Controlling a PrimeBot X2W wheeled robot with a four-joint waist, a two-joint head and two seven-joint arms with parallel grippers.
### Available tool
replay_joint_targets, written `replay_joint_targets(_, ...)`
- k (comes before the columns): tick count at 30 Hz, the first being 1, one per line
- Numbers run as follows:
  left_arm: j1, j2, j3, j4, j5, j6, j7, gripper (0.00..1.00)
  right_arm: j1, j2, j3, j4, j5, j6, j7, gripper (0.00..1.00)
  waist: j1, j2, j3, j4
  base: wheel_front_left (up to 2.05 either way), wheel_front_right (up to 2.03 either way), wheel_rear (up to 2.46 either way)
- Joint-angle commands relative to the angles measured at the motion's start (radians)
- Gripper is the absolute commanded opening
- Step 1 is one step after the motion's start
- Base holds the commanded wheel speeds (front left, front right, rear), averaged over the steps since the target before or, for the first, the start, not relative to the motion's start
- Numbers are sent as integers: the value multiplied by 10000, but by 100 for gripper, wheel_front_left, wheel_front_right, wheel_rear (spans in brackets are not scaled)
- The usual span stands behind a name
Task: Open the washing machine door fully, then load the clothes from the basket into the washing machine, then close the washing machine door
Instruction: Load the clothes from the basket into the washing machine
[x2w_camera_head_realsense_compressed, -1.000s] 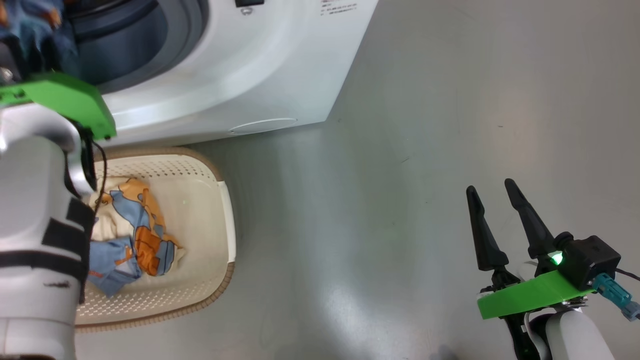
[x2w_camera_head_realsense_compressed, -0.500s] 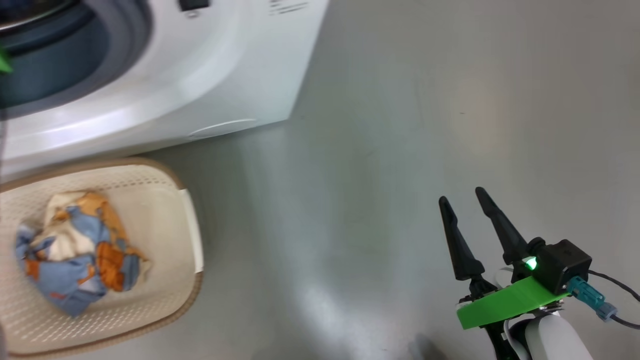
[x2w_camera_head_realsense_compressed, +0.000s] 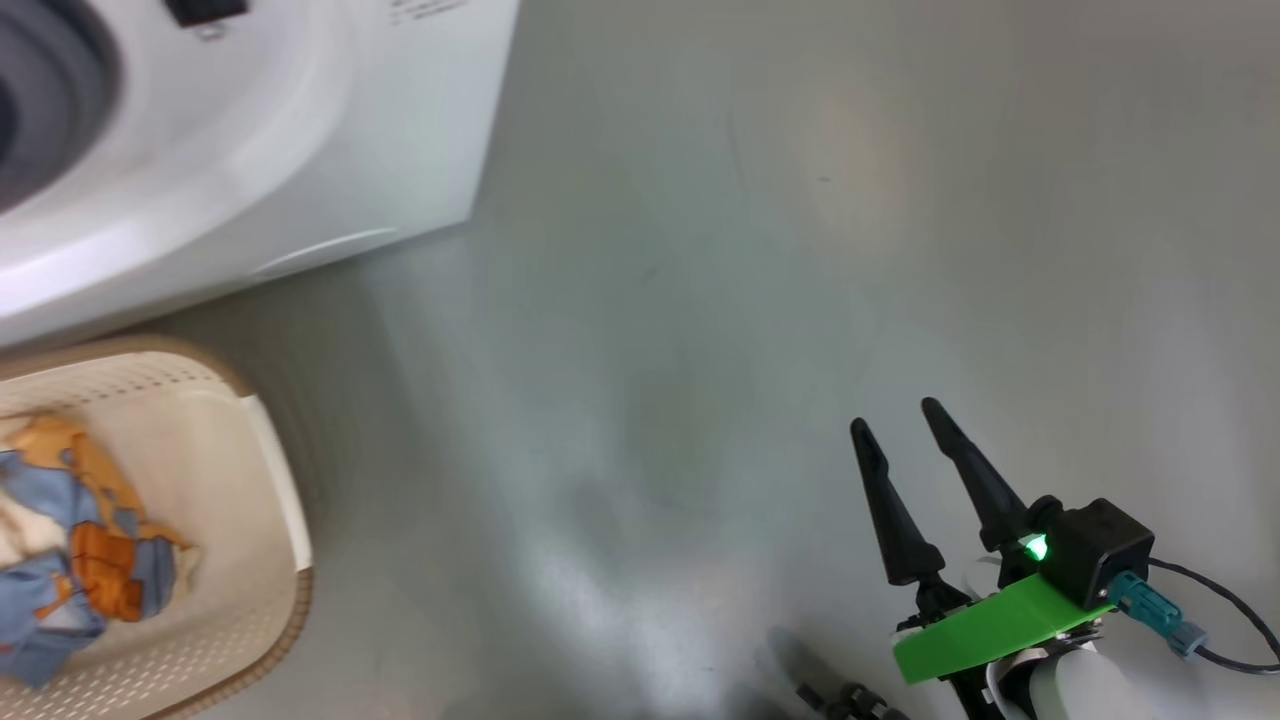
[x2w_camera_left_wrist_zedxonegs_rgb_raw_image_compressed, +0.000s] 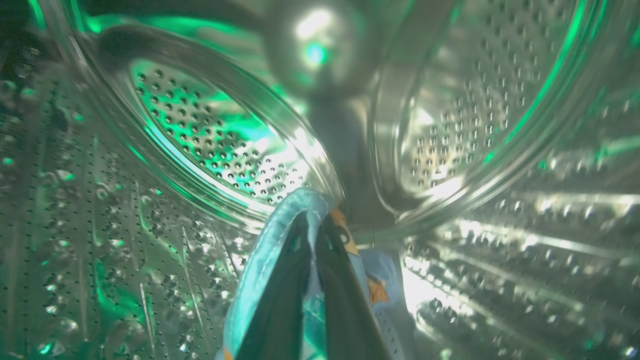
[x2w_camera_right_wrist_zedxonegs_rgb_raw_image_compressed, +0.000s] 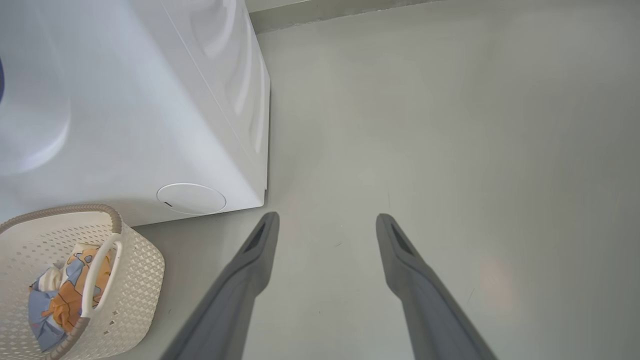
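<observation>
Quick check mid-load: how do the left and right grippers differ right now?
The left gripper is shut, pinching a light-blue garment; the right gripper is open and holds nothing. The left gripper is inside the steel drum; the right gripper hangs over bare floor, away from the washing machine. Both have two long dark fingers.

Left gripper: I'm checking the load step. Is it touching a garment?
Touching. The left wrist view shows the left gripper shut on a blue garment, cloth wrapped over its tips inside the drum.
</observation>
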Motion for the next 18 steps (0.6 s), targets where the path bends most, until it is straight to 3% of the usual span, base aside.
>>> replay_joint_targets(1, -253, 630, -97, 22, 284, -86, -49, 0, 338, -39, 244, -183, 210, 16, -49, 100, 0, 0, 162, -209, 0, 0, 0)
replay_joint_targets(7, -854, 714, -737, 1079, 688, -609, 331, 0, 400, -23, 338, -125, 259, 16, -49, 100, 0, 0, 227, -380, 0, 0, 0)
replay_joint_targets(10, -944, 638, -747, 1596, 606, -617, 543, 0, 411, 0, 404, -55, 307, 16, -49, 100, 0, 0, 123, -424, 0, 0, 0)
replay_joint_targets(11, -937, 599, -776, 1732, 596, -647, 590, 5, 419, 7, 403, -42, 327, 16, -49, 100, 0, 0, 62, -425, 0, 0, 0)
replay_joint_targets(13, -958, 549, -806, 1934, 554, -723, 657, 40, 444, 19, 371, -23, 350, 16, -49, 100, 0, 0, -26, -404, 0, 0, 0)
replay_joint_targets(14, -966, 495, -815, 1997, 531, -719, 652, 87, 441, 24, 343, -16, 353, 16, -49, 100, 0, 0, -64, -373, 0, 0, 0)
replay_joint_targets(15, -947, 428, -809, 2055, 497, -685, 631, 100, 438, 28, 314, -9, 354, 16, -49, 100, 0, 0, -116, -325, 0, 0, 0)
replay_joint_targets(18, -827, 206, -756, 2193, 356, -584, 539, 100, 390, 37, 273, 11, 362, 16, -49, 100, 0, 0, -274, -130, 0, 0, 0)
